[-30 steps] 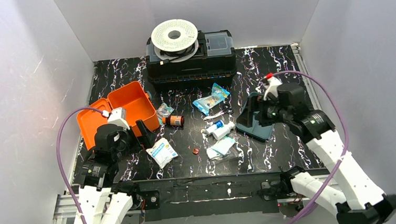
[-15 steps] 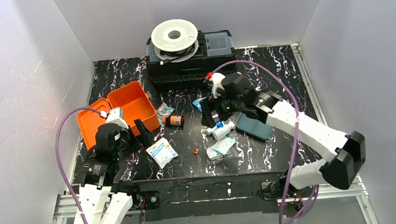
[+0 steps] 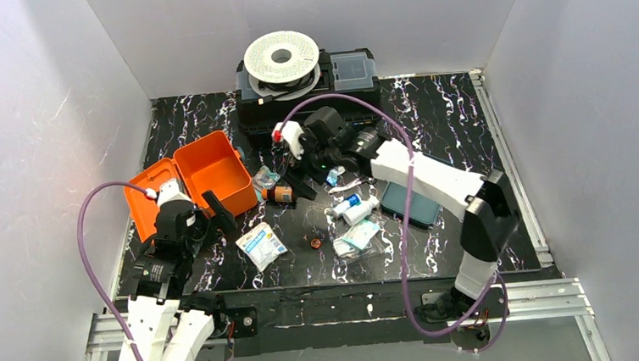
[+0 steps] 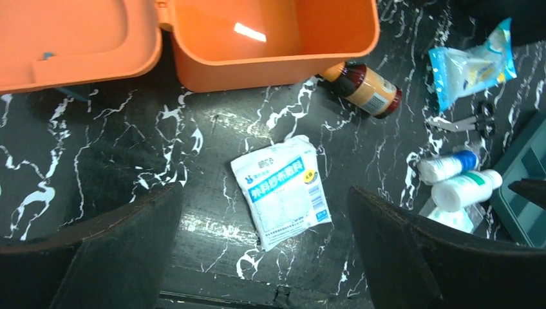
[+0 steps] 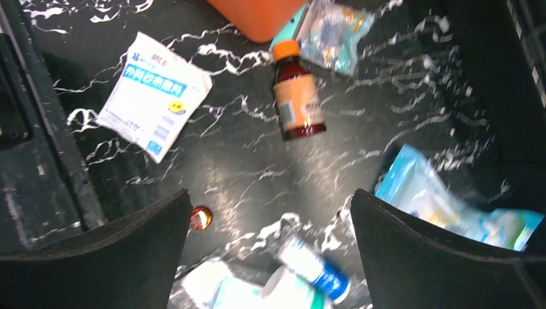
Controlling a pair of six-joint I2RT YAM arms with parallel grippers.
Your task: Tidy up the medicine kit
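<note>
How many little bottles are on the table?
3. One brown bottle lies by the orange box; two white bottles lie side by side near the tray. Others may be hidden.

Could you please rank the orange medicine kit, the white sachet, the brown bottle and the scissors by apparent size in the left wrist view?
Largest to smallest:
medicine kit
white sachet
brown bottle
scissors; the last two are close in length.

A black toolbox (image 3: 353, 100) sits at the middle of the far edge of the black, white-veined tabletop (image 3: 451, 112), a white spool (image 3: 300, 49) lying flat on the left of its lid. A small copper-coloured disc (image 3: 314, 243) lies toward the near edge
</note>
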